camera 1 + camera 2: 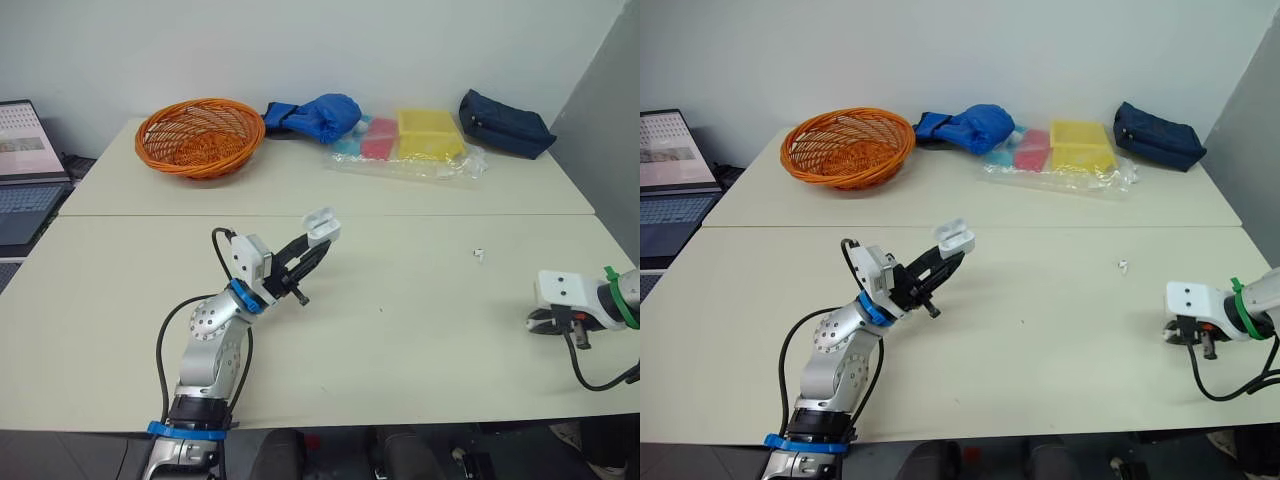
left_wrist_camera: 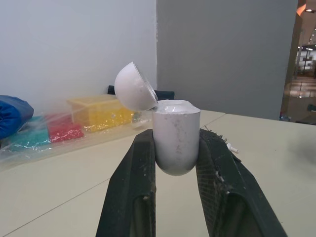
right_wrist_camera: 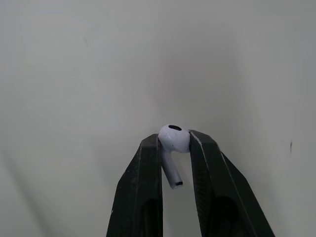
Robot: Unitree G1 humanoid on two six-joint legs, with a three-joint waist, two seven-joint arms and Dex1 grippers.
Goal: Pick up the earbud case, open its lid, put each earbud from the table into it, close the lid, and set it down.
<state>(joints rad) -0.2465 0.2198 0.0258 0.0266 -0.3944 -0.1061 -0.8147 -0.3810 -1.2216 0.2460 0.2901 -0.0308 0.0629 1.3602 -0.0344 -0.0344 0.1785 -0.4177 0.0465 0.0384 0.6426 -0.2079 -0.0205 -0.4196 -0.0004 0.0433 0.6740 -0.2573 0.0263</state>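
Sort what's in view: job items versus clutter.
Job: earbud case, lid open, in left tool; earbud in right tool; small white piece on table, likely the other earbud.
Lying about: orange basket, blue bundle, bagged coloured boxes, dark pouch, laptop.

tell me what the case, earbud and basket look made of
Case: probably hard white plastic, smooth with a dull sheen, lightly scuffed and speckled on its body. Earbud: glossy white plastic by its soft highlights, with a dark opening on the head. Basket: orange woven strands, likely wicker or rattan; gaps show between the strands.
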